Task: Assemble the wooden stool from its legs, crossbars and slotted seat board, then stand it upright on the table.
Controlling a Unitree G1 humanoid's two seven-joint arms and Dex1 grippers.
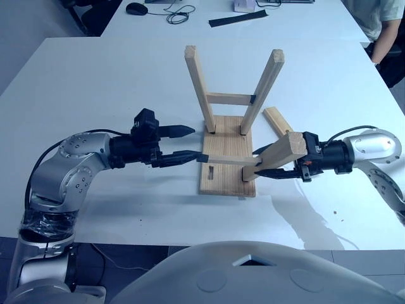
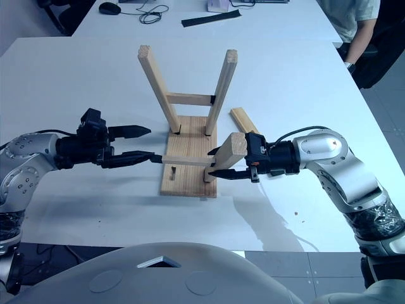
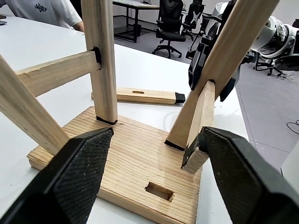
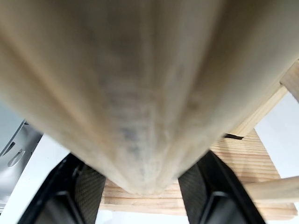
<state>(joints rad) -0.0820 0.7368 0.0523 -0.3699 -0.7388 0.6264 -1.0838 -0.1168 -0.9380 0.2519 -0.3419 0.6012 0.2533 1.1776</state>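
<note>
The seat board lies flat at frame centre; the right gripper clamps a tilted leg at its lower-right slot. The left gripper, wide open and empty at the free end of the crossbar, pulls away from that, the leg already in its slot.

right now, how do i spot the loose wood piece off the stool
On the white table, find the seat board with three legs standing in it. Beside its far right corner lies a loose wooden piece, the only stick lying flat on the tabletop.
</note>
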